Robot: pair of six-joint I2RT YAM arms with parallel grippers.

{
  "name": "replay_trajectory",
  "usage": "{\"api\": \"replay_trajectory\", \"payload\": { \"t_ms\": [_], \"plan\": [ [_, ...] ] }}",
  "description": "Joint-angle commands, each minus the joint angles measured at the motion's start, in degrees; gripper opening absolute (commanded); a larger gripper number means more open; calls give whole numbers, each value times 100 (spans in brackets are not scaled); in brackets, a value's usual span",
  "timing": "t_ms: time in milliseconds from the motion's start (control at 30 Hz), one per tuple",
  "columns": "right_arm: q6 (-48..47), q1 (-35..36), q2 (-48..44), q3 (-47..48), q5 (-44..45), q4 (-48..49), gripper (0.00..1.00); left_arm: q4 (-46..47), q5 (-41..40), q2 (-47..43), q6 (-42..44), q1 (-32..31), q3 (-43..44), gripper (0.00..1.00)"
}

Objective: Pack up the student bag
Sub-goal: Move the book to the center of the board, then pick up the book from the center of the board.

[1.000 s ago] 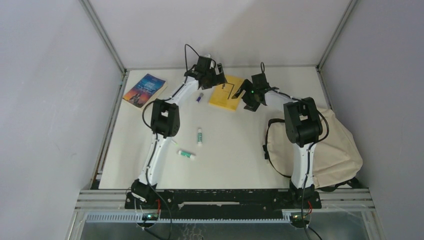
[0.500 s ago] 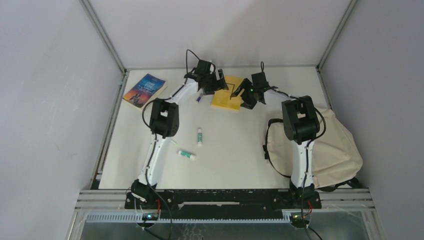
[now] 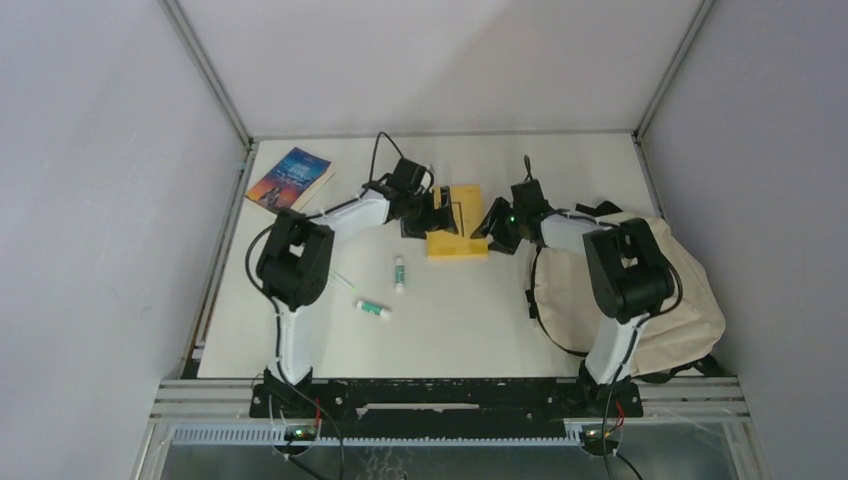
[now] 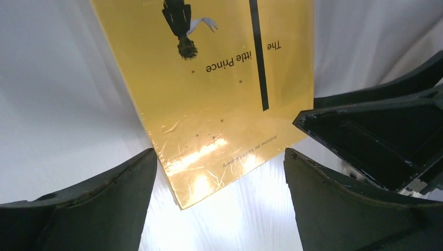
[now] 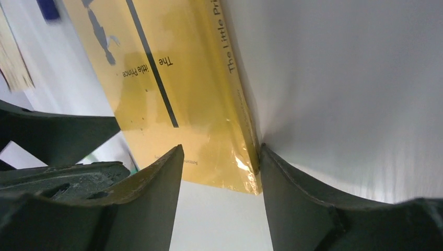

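Observation:
The student bag [image 3: 680,300], beige canvas with black straps, lies at the table's right side under my right arm. A yellow book, "The Little Prince" [image 3: 462,215], lies flat mid-table between my two grippers. My left gripper [image 3: 430,215] is open at its left edge; in the left wrist view the book [image 4: 219,89] has its near corner between the open fingers of that gripper [image 4: 219,209]. My right gripper [image 3: 492,230] is open at the book's right edge. In the right wrist view the book [image 5: 183,104] sits before that gripper [image 5: 220,183], one finger [image 5: 292,193] against the spine.
A blue-covered book [image 3: 290,178] lies at the back left. Two glue sticks [image 3: 400,272] [image 3: 373,309] lie left of centre. A small blue object [image 5: 49,9] shows beyond the yellow book in the right wrist view. Grey walls enclose the table.
Both grippers have moved toward the near side, and the yellow book has slid with them from the back of the table toward the middle. The small purple item near the left gripper is now hidden.

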Motion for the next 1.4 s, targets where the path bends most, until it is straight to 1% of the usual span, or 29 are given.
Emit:
{"api": "replay_trajectory", "payload": {
  "t_ms": [0, 133, 200, 267, 333, 367, 500, 567, 667, 733, 800, 867, 933, 1000, 1100, 1233, 1367],
  "plan": [
    [-150, 494, -908, -970, -243, 83, 63, 553, 87, -1315, 117, -342, -1043, 95],
    [-281, 607, -1672, -1512, -284, -97, 65, 579, -242, -1954, 162, -335, -1696, 98],
    [-412, 572, -1955, -1591, -207, -238, 68, 535, -458, -2102, 180, -323, -1817, 100],
    [-558, 522, -2125, -1594, 48, -305, 75, 537, -670, -2123, 135, -295, -1872, 100],
    [-587, 358, -2126, -1594, 101, -204, 81, 560, -765, -2014, 84, -244, -1847, 100],
    [-567, 259, -2071, -1594, 72, -126, 82, 570, -773, -1932, 69, -211, -1810, 100],
    [-404, 52, -1771, -1571, 34, 248, 83, 617, -753, -1496, 111, -103, -1574, 100],
    [-279, 81, -1619, -1542, 10, 387, 83, 592, -465, -1210, 235, -56, -1412, 100],
    [68, 201, -1298, -1515, 203, 478, 79, 355, 87, -835, 462, -24, -1060, 100],
    [260, 239, -1054, -1515, 252, 586, 78, 240, 294, -669, 492, -30, -958, 100],
    [404, 268, -829, -1515, 215, 943, 77, 244, 521, -548, 470, -30, -936, 100],
    [602, 257, -616, -1515, 34, 1226, 77, 240, 784, -406, 427, -24, -882, 96],
    [782, 252, -451, -1515, -344, 1555, 75, 319, 1256, -320, 344, -23, -861, 92],
    [832, 279, -458, -1519, -607, 1846, 73, 594, 1632, -374, 163, -15, -980, 91],
    [855, 343, -673, -1610, -993, 2383, 70, 998, 1954, -496, -93, 26, -1136, 89],
    [1084, 392, -923, -1754, -1385, 3059, 67, 1023, 2030, -431, -155, 29, -1104, 85],
    [1784, 371, -1080, -2061, -1707, 4112, 66, 1118, 2079, -409, -214, 34, -1188, 81]
  ]
}}
